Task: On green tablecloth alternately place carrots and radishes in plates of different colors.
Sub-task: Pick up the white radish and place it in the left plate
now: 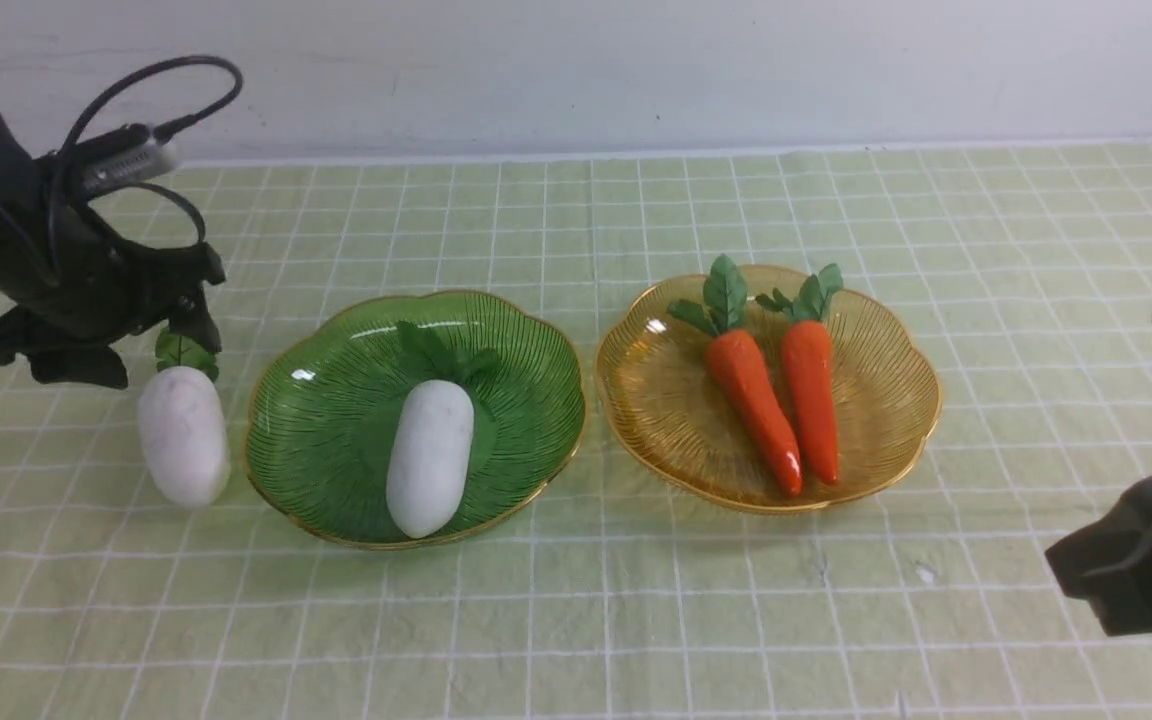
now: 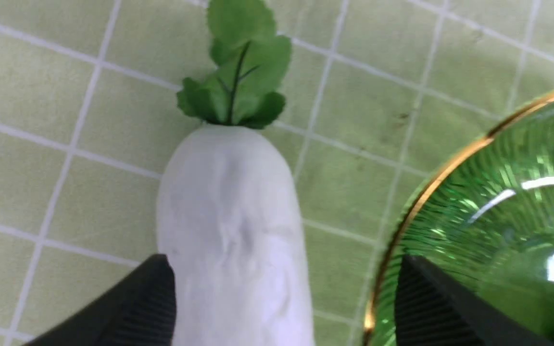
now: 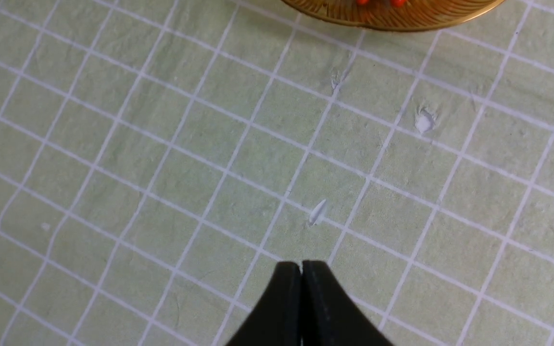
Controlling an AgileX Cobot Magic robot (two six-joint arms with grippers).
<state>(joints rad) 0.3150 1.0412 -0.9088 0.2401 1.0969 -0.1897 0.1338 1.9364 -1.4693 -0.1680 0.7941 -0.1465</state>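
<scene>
1. A plain pale wall (image 1: 576, 70) stands behind the worktop, which is covered by a pale yellow-green tablecloth with a white grid (image 1: 636, 620), slightly wrinkled.
2. Near the middle of the cloth sits a deep green ribbed translucent plate with a scalloped gold rim (image 1: 536, 340).
3. A plump matte white toy radish with dark green leaves (image 1: 428, 458) lies inside the green plate, with its blunt end near the front rim.
4. A second white radish of the same kind (image 1: 183, 435) lies on the cloth just left of the green plate, with a narrow gap between it and the rim.
5. The left gripper (image 2: 284, 283) hangs over this loose radish with its jaws spread. One finger is at the radish's side and the other is above the green plate's edge, so nothing is pinched.
6. Just right of the green plate, with the rims almost meeting, sits an amber-yellow ribbed plate of the same shape (image 1: 656, 400).
7. It holds two glossy orange toy carrots (image 1: 751, 408) (image 1: 811, 395) lying side by side, with their leafy tops pointing toward the wall.
8. Far right of the green plate, the right gripper (image 3: 301, 269) hovers above bare cloth with its jaws pressed together and empty.
</scene>
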